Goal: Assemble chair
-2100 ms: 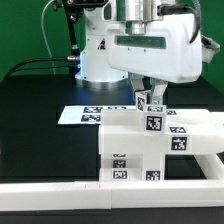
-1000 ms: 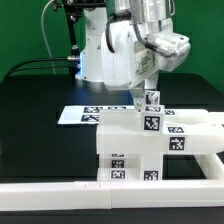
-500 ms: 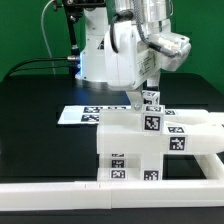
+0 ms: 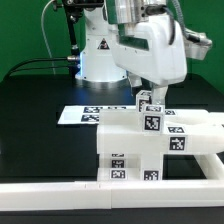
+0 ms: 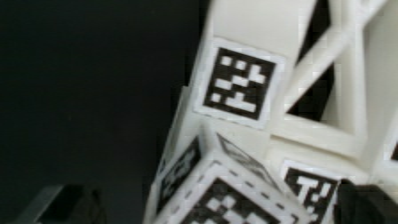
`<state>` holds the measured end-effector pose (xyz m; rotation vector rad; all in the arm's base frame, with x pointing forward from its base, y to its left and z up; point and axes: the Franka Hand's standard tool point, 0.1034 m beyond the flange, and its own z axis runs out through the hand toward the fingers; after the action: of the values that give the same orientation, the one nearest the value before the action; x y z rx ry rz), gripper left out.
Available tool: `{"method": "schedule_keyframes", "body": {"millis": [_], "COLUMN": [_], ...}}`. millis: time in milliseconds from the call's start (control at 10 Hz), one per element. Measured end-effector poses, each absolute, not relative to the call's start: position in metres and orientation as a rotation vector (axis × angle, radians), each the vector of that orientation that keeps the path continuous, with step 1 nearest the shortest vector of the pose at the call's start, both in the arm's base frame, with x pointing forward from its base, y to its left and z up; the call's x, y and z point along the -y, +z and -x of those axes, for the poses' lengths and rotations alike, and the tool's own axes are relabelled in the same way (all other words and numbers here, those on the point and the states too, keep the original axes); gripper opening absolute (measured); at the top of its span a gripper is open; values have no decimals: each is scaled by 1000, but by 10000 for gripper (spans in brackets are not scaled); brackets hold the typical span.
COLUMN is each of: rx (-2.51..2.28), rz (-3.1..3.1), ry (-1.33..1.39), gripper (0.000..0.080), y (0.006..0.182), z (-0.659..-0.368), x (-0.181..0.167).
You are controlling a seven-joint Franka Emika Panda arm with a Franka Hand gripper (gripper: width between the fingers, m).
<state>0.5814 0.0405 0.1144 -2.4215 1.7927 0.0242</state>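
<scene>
The black desk [image 4: 40, 95] carries everything, and a white rail [image 4: 60, 195] runs along its near edge and turns up the edge at the exterior view's right, probably as a stop to brace parts against. Pushed into that near corner stands the chair [image 4: 135, 150], a chunky stack of white tagged blocks; sitting against the rail likely keeps it from sliding while pieces are pressed on. Behind it, toward the middle of the desk, the marker board [image 4: 80, 115] lies flat, partly hidden by the blocks. The arm [image 4: 150, 50] reaches down from the far edge over the top of the stack, so its end effector [image 4: 146, 98] meets a small tagged piece [image 4: 150, 102] that stands on the chair's upper surface. That piece seems to be getting seated or twisted into the top, which would explain the steep approach from above. The wrist view shows tagged faces very close, and the end effector is spread, not pinching.
</scene>
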Motion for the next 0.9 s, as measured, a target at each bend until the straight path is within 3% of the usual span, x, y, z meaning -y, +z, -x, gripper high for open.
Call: {"method": "schedule_keyframes", "body": {"millis": [300,600,700,800,900], "rx": [-1029,-975,-996,-1115,-1212], "rz": [2900,2924,2915,2870,2830], "ry": [-46,-52,-51,-47,-43], "gripper": [649,622,441,441,278], "y": [112,111,111,111,111], "z": [-581,-581,-581,-581,-581], "x": [-38,-38,-38,-38,-38]}}
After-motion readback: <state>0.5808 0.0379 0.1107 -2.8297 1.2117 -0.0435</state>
